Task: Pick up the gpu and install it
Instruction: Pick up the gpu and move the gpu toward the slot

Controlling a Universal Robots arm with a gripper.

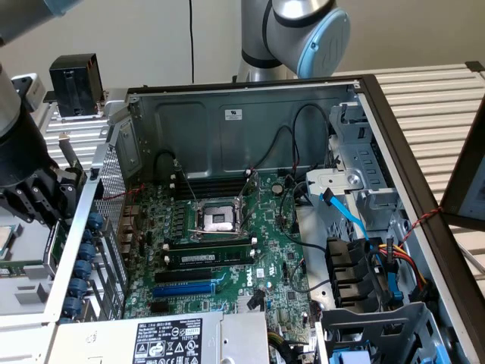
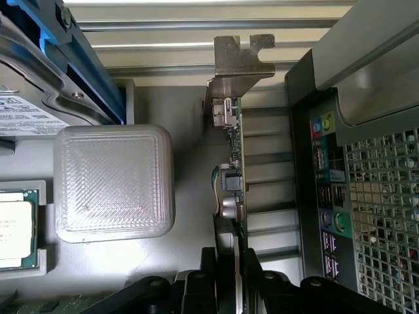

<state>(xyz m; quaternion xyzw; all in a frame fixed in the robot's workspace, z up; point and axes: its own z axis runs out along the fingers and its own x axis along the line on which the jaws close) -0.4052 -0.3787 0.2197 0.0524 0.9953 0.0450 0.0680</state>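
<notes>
The gpu is seen edge-on in the wrist view, a thin green card with small components along it and its silver end bracket at the far end. My gripper is shut on the card, with a black finger pressing each face. In the exterior view the gripper hangs outside the case on that view's left, with the silver bracket sticking up beside it. The large green motherboard lies inside the open case, its blue slot bare.
A grey ribbed block and a processor chip sit on the tray beside the card. The case's rear wall, with coloured ports and mesh, stands close on the other side. Blue latches line that wall. Cables and drive cages crowd the exterior view's right.
</notes>
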